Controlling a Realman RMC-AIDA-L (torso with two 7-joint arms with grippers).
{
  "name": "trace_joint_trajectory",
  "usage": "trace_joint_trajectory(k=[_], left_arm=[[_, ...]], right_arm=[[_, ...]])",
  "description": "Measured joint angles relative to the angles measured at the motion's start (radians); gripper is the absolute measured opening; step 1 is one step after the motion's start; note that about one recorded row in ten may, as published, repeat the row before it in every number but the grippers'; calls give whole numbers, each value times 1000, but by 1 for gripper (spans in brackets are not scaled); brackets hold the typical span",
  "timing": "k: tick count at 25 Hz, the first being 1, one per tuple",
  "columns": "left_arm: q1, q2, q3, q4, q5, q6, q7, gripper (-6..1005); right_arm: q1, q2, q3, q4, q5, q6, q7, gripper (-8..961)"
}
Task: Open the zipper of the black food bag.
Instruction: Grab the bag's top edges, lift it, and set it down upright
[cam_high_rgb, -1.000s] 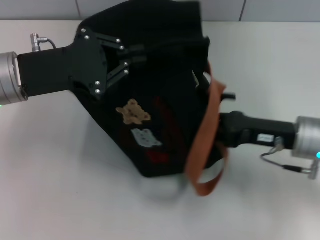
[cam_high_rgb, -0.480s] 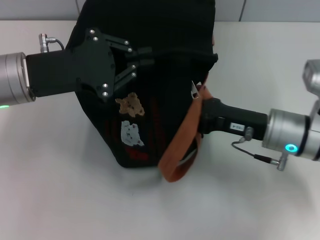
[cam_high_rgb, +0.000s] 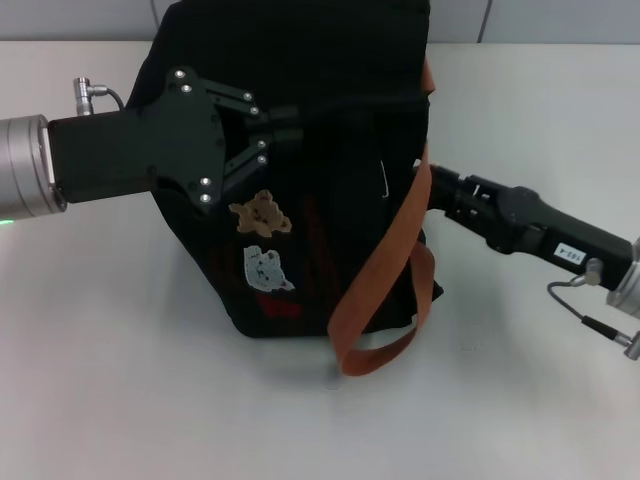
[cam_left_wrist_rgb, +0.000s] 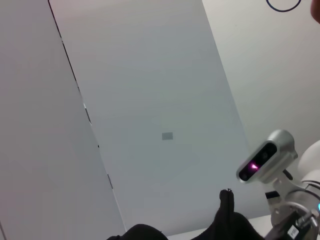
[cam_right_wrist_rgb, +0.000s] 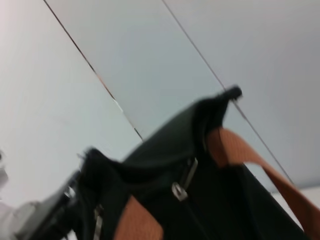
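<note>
The black food bag (cam_high_rgb: 330, 240) stands upright mid-table, its tan bear and pale blue patches facing me. My left gripper (cam_high_rgb: 285, 120) reaches in from the left and is shut on the fabric of the bag's upper edge. The zipper (cam_high_rgb: 360, 100) runs as a dark ridge along that edge toward the right corner; its pull is not visible there. My right gripper (cam_high_rgb: 432, 188) presses against the bag's right side behind the orange-brown strap (cam_high_rgb: 385, 270). The right wrist view shows the bag's top (cam_right_wrist_rgb: 160, 145) and a small metal pull (cam_right_wrist_rgb: 181, 186); I cannot tell which zipper it belongs to.
A thin silver pull (cam_high_rgb: 385, 180) hangs on the bag's right face. The white table (cam_high_rgb: 120, 380) spreads on all sides, with a grey panelled wall (cam_high_rgb: 540, 20) behind. In the left wrist view are that wall (cam_left_wrist_rgb: 150, 100) and a bit of black fabric (cam_left_wrist_rgb: 227, 220).
The bag has turned and settled more upright. My right arm has drawn back to the right and now points level, and the strap loop hangs lower. The left gripper has held its grip.
</note>
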Motion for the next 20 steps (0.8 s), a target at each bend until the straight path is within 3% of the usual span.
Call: trace_joint_trajectory(k=[9, 20], left_arm=[[4, -1, 0, -3, -3, 4, 11, 90], [2, -3, 2, -34, -1, 5, 35, 90]], right_arm=[[4, 0, 90, -11, 2, -94, 13, 351], [69, 0, 83, -8, 3, -92, 115, 349]])
